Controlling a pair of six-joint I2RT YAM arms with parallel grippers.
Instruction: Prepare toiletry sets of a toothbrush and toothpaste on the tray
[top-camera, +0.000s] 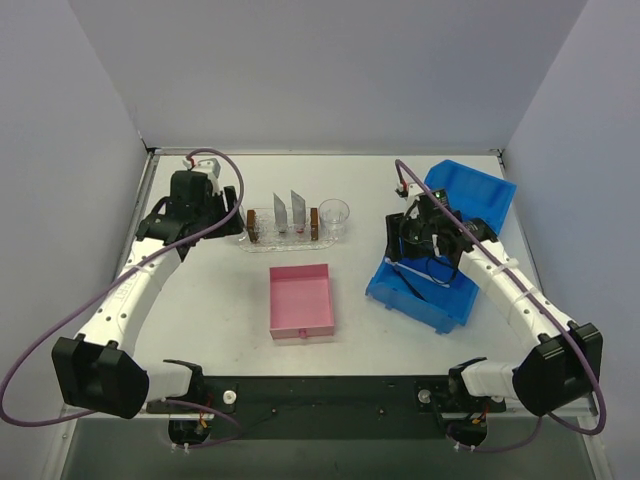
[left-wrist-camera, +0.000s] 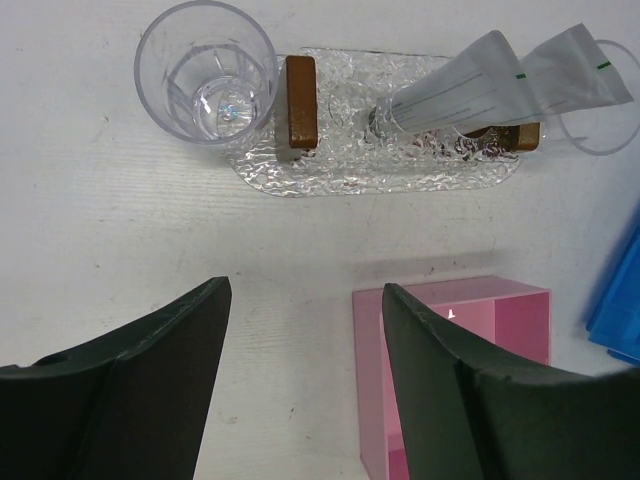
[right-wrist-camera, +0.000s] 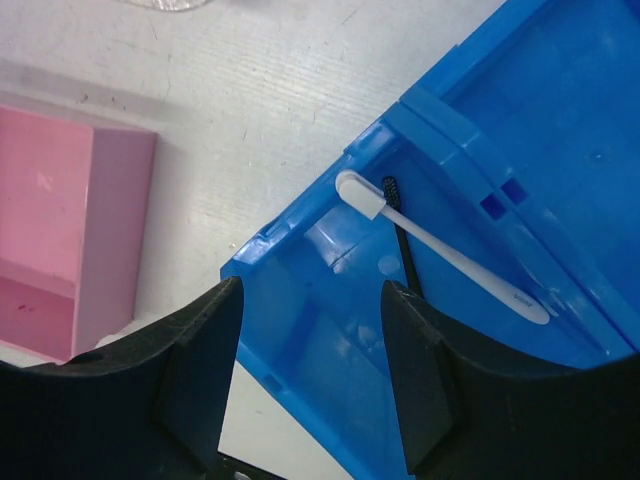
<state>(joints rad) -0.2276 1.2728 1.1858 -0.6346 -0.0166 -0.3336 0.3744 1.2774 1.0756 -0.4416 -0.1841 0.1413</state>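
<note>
The clear bumpy tray (top-camera: 285, 238) (left-wrist-camera: 350, 165) lies at the back middle of the table, with a brown block (left-wrist-camera: 300, 100) near each end. Two silver-grey toothpaste tubes (top-camera: 281, 212) (top-camera: 299, 210) (left-wrist-camera: 470, 85) stand on it. In the blue bin (top-camera: 440, 290) lie a white toothbrush (right-wrist-camera: 440, 245) and a black toothbrush (right-wrist-camera: 402, 240). My left gripper (top-camera: 222, 215) (left-wrist-camera: 305, 290) hangs open and empty over bare table, near the tray's left end. My right gripper (top-camera: 410, 240) (right-wrist-camera: 312, 290) is open and empty above the bin, near the toothbrushes.
A clear cup (left-wrist-camera: 207, 70) stands at the tray's left end. Another clear cup (top-camera: 334, 215) stands at its right end. A square pink box (top-camera: 301, 300) (left-wrist-camera: 470, 350) (right-wrist-camera: 60, 220) sits open in the middle of the table, between the two arms.
</note>
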